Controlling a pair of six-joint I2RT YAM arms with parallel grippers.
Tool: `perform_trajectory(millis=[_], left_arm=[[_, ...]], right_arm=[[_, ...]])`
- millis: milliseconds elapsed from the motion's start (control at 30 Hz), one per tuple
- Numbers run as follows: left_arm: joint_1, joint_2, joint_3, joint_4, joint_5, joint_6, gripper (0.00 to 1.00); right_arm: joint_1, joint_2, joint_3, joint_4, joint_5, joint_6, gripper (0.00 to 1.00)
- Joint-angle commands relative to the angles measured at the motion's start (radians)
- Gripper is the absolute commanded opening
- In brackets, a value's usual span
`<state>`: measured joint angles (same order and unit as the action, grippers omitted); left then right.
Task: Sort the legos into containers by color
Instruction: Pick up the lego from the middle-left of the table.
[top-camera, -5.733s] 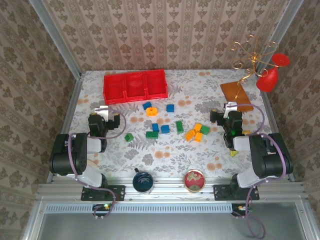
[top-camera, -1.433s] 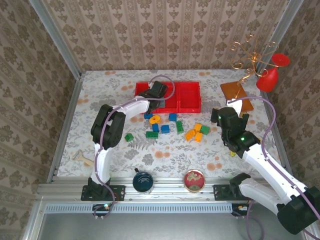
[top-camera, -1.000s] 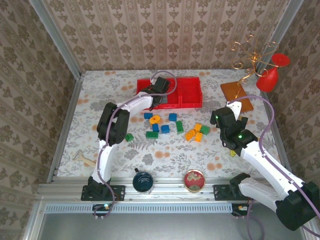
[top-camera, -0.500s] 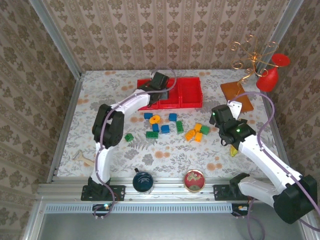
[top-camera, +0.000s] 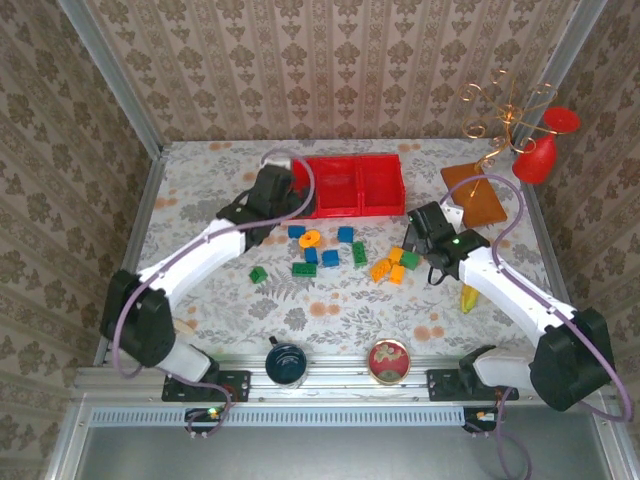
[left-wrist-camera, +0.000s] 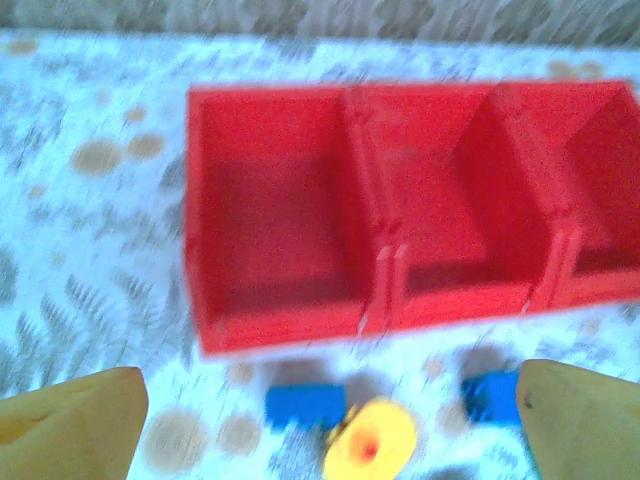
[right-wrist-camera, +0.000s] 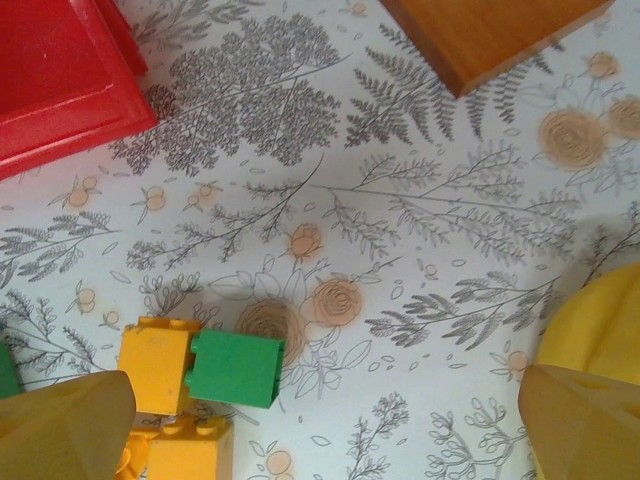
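since the earliest frame the red tray (top-camera: 350, 161) had shifted from the far left of the table (top-camera: 200, 290) to the far middle. the left gripper (top-camera: 283, 200), over the tray's left end half a second before, was still over it, and the right gripper (top-camera: 412, 243) had come in beside the legos (top-camera: 330, 258).

the overhead view took in the whole spread. blue, green and orange-yellow bricks and an orange ring (top-camera: 309, 239) lay loose on the table just in front of the tray. a dark blue cup (top-camera: 287, 363) and a round red tin (top-camera: 388, 361) stood at the near edge, the tin's lid design too small to read.

the left wrist view, blurred, looked into the tray. the two compartments seen whole showed bare red floor. the left gripper (left-wrist-camera: 328, 380) had its fingers spread wide with nothing gripped, a blue brick (left-wrist-camera: 305, 405) and the ring showing between them.

the right wrist view showed a green brick (right-wrist-camera: 237, 368) touching an orange-yellow brick (right-wrist-camera: 155, 365), with a corner of a wooden board (right-wrist-camera: 490, 35) beyond. the right gripper (right-wrist-camera: 320, 395) was also spread wide and held nothing.
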<state>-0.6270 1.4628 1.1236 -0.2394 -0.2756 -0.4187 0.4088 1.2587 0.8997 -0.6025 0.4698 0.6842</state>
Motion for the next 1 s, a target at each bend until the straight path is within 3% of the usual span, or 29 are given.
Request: perform_trajectory(millis=[0, 167, 300, 567, 800, 967], left_arm=[[0.011, -0.117, -0.122, -0.071, -0.074, -0.052, 1.0], [0.037, -0.226, -0.283, -0.161, -0.069, -0.151, 1.0], [0.076, -0.222, -0.349, -0.172, 0.025, -0.166, 1.0], [0.085, -0.113, -0.32, -0.306, 0.142, -0.016, 1.0], [0.085, -0.104, -0.307, -0.455, 0.107, 0.005, 0.96], [0.095, -0.067, -0.308, -0.447, 0.082, 0.028, 0.87]], right_arm=[[0.006, 0.008, 0.025, 0.019, -0.025, 0.031, 1.0], [0.006, 0.01, 0.028, 0.02, -0.018, 0.035, 1.0], [0.005, 0.01, 0.034, 0.012, -0.016, 0.038, 1.0], [0.005, -0.002, 0.035, -0.006, -0.008, 0.059, 1.0], [0.005, -0.016, 0.037, -0.016, 0.012, 0.062, 1.0], [0.005, -0.015, 0.038, -0.016, 0.024, 0.066, 1.0]])
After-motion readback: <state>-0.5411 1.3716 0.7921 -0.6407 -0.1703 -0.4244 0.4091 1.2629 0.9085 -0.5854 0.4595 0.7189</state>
